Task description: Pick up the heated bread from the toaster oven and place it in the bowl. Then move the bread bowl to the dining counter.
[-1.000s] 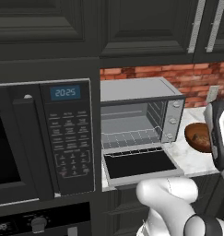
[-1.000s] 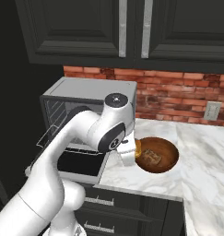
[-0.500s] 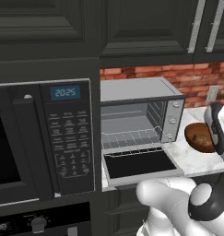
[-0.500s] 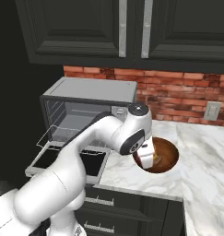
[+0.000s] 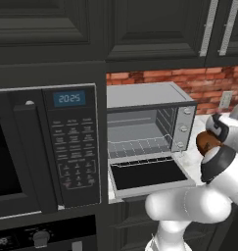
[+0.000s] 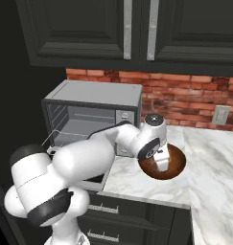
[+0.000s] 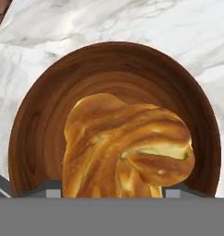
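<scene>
The heated bread (image 7: 127,147), a twisted golden piece, sits between my fingertips with the gripper (image 7: 112,192) shut on it. It hangs right over the middle of the reddish-brown bowl (image 7: 35,129), whose inside surrounds it in the hand view. In the right base view the gripper (image 6: 161,161) points down into the bowl (image 6: 179,166), which stands on the marble worktop to the right of the toaster oven (image 6: 89,107). The toaster oven (image 5: 145,122) is open, its glass door (image 5: 150,174) folded down and its wire rack bare. Part of the bowl (image 5: 204,142) peeks out behind my arm.
A large black microwave (image 5: 42,147) fills the wall left of the toaster oven. White veined marble worktop (image 6: 209,153) stretches right of the bowl, backed by a red brick wall with an outlet (image 6: 220,115). Dark cabinets hang overhead.
The arm has swung right with the bread, carrying it from the bowl's left edge to above its middle. The bowl and toaster oven have not moved.
</scene>
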Controlling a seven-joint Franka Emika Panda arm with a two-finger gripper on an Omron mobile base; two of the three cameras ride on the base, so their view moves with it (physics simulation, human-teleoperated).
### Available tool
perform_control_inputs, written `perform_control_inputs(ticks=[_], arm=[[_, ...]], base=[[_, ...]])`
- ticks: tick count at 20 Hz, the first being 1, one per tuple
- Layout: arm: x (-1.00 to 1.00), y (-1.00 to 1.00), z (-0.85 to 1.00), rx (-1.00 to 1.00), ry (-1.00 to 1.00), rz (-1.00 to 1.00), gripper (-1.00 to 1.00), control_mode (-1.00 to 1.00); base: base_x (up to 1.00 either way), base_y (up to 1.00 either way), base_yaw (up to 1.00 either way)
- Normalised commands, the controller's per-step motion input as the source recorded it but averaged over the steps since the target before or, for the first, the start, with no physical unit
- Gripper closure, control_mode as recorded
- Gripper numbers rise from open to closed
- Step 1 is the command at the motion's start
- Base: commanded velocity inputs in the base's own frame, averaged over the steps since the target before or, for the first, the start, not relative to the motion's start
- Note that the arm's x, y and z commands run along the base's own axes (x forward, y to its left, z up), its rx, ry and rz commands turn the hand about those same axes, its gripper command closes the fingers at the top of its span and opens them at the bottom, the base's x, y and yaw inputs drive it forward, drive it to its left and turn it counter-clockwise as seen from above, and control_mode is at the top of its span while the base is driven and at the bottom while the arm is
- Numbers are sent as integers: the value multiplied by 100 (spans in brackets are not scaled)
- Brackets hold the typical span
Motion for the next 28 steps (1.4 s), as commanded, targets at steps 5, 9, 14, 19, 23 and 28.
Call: perform_control_inputs(ticks=[5, 9, 14, 19, 23, 28], arm=[[25, -8, 0, 0, 0, 0, -100, -100], [10, -2, 0, 0, 0, 0, -100, -100], [-30, 0, 0, 0, 5, 0, -100, -100], [-56, 7, 9, 0, 5, 0, -100, -100], [67, 6, 1, -1, -3, 1, -100, -100], [15, 24, -36, 0, 4, 11, -100, -100]], base=[[0, 0, 0], [0, 0, 0], [0, 0, 0], [0, 0, 0], [0, 0, 0], [0, 0, 0]])
